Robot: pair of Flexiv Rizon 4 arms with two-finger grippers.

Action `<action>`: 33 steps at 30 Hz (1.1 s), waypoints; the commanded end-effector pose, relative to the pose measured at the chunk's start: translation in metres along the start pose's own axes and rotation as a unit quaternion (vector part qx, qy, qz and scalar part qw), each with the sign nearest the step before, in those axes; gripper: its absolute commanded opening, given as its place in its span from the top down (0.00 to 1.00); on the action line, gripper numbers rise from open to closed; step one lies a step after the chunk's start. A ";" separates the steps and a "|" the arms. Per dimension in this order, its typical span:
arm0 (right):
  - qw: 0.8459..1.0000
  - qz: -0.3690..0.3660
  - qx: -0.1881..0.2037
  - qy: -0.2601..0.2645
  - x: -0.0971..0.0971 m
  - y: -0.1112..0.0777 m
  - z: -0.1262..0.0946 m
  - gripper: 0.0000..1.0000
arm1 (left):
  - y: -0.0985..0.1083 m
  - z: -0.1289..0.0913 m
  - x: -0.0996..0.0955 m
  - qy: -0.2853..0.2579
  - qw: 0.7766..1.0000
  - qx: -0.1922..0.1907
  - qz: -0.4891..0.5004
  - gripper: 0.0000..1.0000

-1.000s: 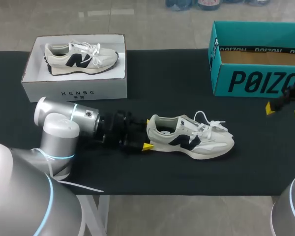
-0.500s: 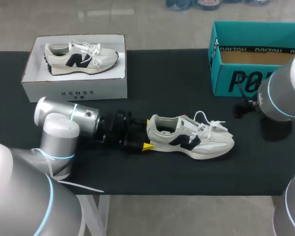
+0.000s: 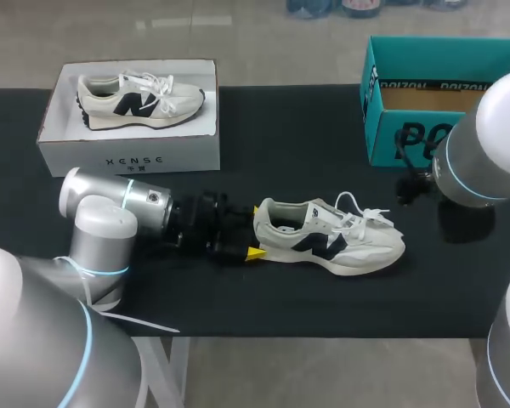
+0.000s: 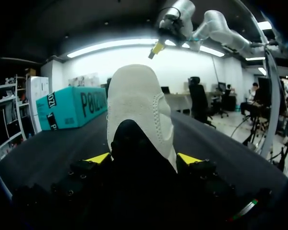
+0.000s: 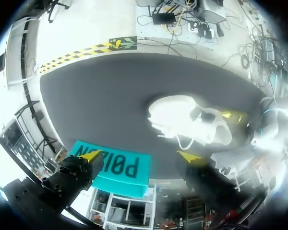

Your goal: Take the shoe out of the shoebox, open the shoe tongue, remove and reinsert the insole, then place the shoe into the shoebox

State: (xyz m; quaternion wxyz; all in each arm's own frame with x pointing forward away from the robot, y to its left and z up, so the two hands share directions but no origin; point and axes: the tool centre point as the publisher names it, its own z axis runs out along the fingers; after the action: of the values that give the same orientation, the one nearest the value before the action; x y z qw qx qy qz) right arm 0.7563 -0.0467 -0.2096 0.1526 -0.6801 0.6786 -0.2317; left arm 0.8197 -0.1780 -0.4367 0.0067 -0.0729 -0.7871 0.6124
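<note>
A white sneaker point(image 3: 327, 238) with a dark side logo lies on its sole mid-table, toe to the right and laces loose. My left gripper point(image 3: 257, 236) is at its heel. In the left wrist view the heel point(image 4: 139, 110) fills the space between the yellow-tipped fingers point(image 4: 98, 158), which press on it from both sides. The open teal shoebox point(image 3: 442, 93) stands at the back right. My right gripper point(image 5: 141, 157) hangs open high above the table, looking down on the sneaker point(image 5: 189, 120) and the teal box point(image 5: 113, 170). In the head view my right arm point(image 3: 484, 144) hides it.
A white box point(image 3: 127, 144) holding a second matching sneaker point(image 3: 140, 98) stands at the back left. The black table point(image 3: 306, 144) is bare between the two boxes and in front of the sneaker.
My right arm has swung in from the right edge over the table's right side, and its elbow now covers part of the teal box. The left arm and the sneaker have not moved.
</note>
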 end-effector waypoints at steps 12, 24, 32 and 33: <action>0.913 0.395 -0.074 0.066 -0.003 -0.033 0.017 0.00 | 0.002 0.004 0.000 0.000 1.000 -0.001 0.000 1.00; 0.933 0.353 -0.068 0.020 -0.021 -0.032 0.018 0.00 | 0.002 0.004 0.000 0.000 1.000 -0.001 0.000 1.00; 0.933 0.353 -0.068 0.020 -0.021 -0.032 0.018 0.00 | 0.002 0.004 0.000 0.000 1.000 -0.001 0.000 1.00; 0.933 0.353 -0.068 0.020 -0.021 -0.032 0.018 0.00 | 0.002 0.004 0.000 0.000 1.000 -0.001 0.000 1.00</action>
State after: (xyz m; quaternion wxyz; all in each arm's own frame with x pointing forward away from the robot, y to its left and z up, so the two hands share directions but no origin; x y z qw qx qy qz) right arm 0.7942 -0.0253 -0.2088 0.1625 -0.4005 0.8923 -0.1302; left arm 0.8197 -0.1780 -0.4367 0.0068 -0.0729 -0.7871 0.6125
